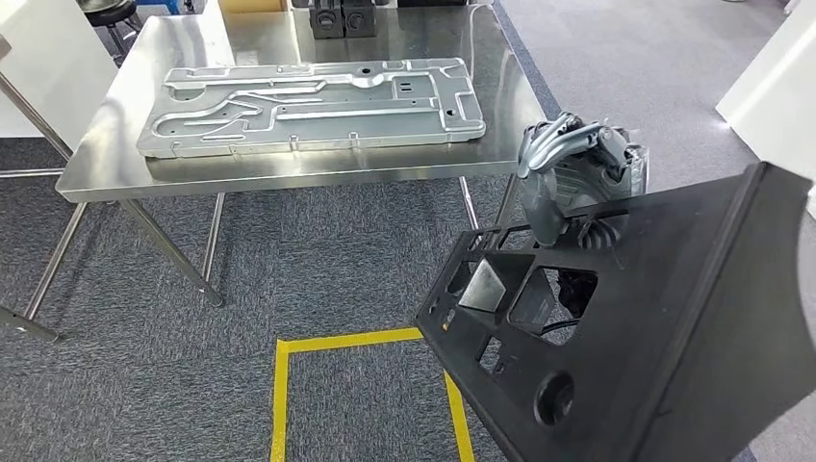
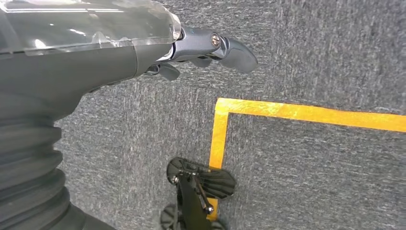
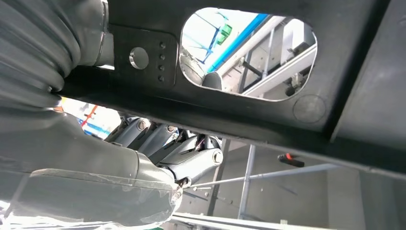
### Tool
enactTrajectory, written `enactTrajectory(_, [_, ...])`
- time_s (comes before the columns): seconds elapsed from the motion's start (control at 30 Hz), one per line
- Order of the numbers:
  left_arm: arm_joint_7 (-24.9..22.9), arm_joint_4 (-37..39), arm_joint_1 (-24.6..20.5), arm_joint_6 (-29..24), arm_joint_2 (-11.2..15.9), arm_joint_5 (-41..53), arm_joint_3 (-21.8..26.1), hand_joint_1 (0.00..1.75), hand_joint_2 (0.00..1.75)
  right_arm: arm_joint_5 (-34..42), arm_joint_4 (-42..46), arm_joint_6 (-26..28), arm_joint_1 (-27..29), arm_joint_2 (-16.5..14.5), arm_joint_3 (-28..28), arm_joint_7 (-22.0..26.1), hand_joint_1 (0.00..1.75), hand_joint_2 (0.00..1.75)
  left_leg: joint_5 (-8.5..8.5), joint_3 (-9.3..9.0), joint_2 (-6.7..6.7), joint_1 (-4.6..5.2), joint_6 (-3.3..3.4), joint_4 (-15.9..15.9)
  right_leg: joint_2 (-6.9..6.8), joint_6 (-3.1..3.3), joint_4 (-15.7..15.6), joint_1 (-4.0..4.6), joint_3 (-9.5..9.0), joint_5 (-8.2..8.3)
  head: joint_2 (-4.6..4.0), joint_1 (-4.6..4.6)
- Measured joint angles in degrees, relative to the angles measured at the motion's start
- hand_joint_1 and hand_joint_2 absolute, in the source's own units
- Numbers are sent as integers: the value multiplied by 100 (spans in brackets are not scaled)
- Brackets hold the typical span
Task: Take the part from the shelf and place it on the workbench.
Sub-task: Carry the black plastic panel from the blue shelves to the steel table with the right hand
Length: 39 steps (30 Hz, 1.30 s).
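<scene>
The part is a large black plastic panel (image 1: 654,318) with several cut-out openings, held tilted in the air at the lower right of the head view. My right hand (image 1: 568,173) grips its upper edge, the fingers curled over the rim. In the right wrist view those fingers (image 3: 182,148) wrap the dark bar of the panel (image 3: 249,120). The steel workbench (image 1: 289,178) stands ahead and to the left, and the panel's corner hangs below and right of its near right corner. My left hand (image 2: 201,48) hangs over the grey carpet, holding nothing, thumb extended.
A long grey stamped metal plate (image 1: 308,106) covers most of the workbench's middle. Two black blocks (image 1: 342,17) sit at its back edge. Yellow floor tape (image 1: 279,385) marks a square on the carpet before the bench. A stool (image 1: 111,14) stands far left.
</scene>
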State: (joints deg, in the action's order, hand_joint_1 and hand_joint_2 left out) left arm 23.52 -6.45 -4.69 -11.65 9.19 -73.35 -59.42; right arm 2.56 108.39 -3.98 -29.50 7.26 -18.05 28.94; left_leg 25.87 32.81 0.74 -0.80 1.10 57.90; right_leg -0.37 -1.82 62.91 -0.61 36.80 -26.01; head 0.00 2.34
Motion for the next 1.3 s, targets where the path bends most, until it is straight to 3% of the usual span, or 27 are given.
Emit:
enactTrajectory(0.07, [-1,0,-1,0,4,0,-1,0,175,-8,5,3,-1,0,2,4,175,175,24,-10,7,18,-55,11,-33,67,-468,30,-230,115,0,1])
enactTrajectory(0.2, [-2,0,-4,2,15,1,-3,0,175,-16,13,11,-5,9,10,7,175,175,89,-20,19,13,-194,45,14,208,-534,30,-259,108,0,1])
enactTrajectory(0.27, [-1,0,-4,2,19,2,-3,0,175,-17,20,15,-11,11,13,7,175,175,321,152,-2,2,-239,444,23,272,-575,13,-299,116,0,2])
enactTrajectory(0.33, [-1,0,3,1,21,2,-3,0,175,-18,16,19,-11,11,12,7,175,175,625,511,-14,2,-262,1151,44,307,-576,30,-306,103,0,2])
enactTrajectory(0.37, [-3,0,8,1,21,2,-3,0,175,-18,14,19,-8,11,11,7,175,175,695,671,-14,2,-268,1425,60,316,-573,40,-309,97,0,2])
enactTrajectory(0.4, [-4,0,13,5,21,2,-5,0,175,-18,11,22,-6,11,11,7,175,175,655,749,-15,2,-268,1519,78,320,-569,49,-316,87,0,2])
enactTrajectory(0.43, [-5,0,15,9,22,2,-8,0,175,-18,9,25,-5,11,11,7,175,175,515,725,-17,3,-258,1403,95,321,-564,57,-330,73,0,2])
enactTrajectory(0.5, [-7,0,15,18,30,2,-16,0,175,-18,9,35,-1,11,13,10,175,175,90,443,-31,9,-205,719,124,306,-555,69,-377,36,0,2])
enactTrajectory(0.53, [-7,0,12,22,39,2,-21,0,175,-18,9,38,-1,11,15,15,175,175,-38,288,-44,22,-174,388,133,290,-551,80,-394,17,0,2])
enactTrajectory(0.6, [-7,0,1,30,55,3,-32,0,175,-18,10,43,13,14,27,24,175,175,-99,128,-64,51,-117,48,145,240,-543,87,-396,-5,0,2])
enactTrajectory(0.73, [-9,0,-8,37,63,0,-40,0,175,-16,27,52,49,31,48,35,175,175,-85,71,-56,30,-7,-44,132,113,-437,84,-362,-98,0,1])
enactTrajectory(0.8, [-10,0,-15,41,62,-2,-43,0,175,-14,43,56,63,47,56,39,175,175,-81,31,-44,10,43,-76,108,53,103,61,-100,-368,0,1])
enactTrajectory(0.87, [-11,0,-17,47,61,-2,-44,0,175,1,46,59,96,58,61,38,175,175,-54,13,-38,12,66,-74,98,6,882,29,343,-658,0,2])
enactTrajectory(0.9, [-11,0,-16,51,61,-2,-46,0,175,10,46,64,115,66,66,36,175,175,-39,-1,-36,12,67,-73,93,-10,1116,11,500,-688,0,2])
enactTrajectory(0.93, [-11,0,-14,55,61,-2,-48,0,175,13,50,75,129,74,73,34,175,175,-21,-20,-37,12,62,-70,84,-21,1149,-5,558,-614,0,2])
enactTrajectory(0.97, [-11,0,-12,56,61,-2,-52,0,175,-8,55,98,136,83,81,33,175,175,3,-51,-46,10,51,-66,75,-27,952,-20,496,-434,0,2])
enactTrajectory(1.03, [-11,0,-15,57,61,-2,-64,0,175,-116,77,158,140,94,92,27,175,175,63,-114,-89,6,4,-50,132,-33,184,-54,166,7,0,1])
enactTrajectory(1.07, [-11,0,-26,54,61,-2,-73,0,175,-194,89,186,145,99,94,20,175,175,94,-125,-113,12,-29,-31,191,-23,-165,-64,10,144,0,1])
enactTrajectory(1.13, [-9,0,-50,46,61,-2,-85,0,175,-322,114,223,165,108,94,-3,175,175,124,-113,-151,20,-95,-22,264,28,-449,-59,-118,176,0,1])
enactTrajectory(1.23, [-8,0,-49,34,63,1,-90,0,175,-448,143,259,178,118,93,-16,175,175,174,-113,-196,7,-201,-7,177,155,-490,-44,-173,130,0,2])
enactTrajectory(1.3, [-5,0,-50,31,64,2,-90,0,175,-502,159,266,167,117,92,-22,175,175,363,41,-172,-2,-249,358,90,239,-531,-53,-250,99,0,2])
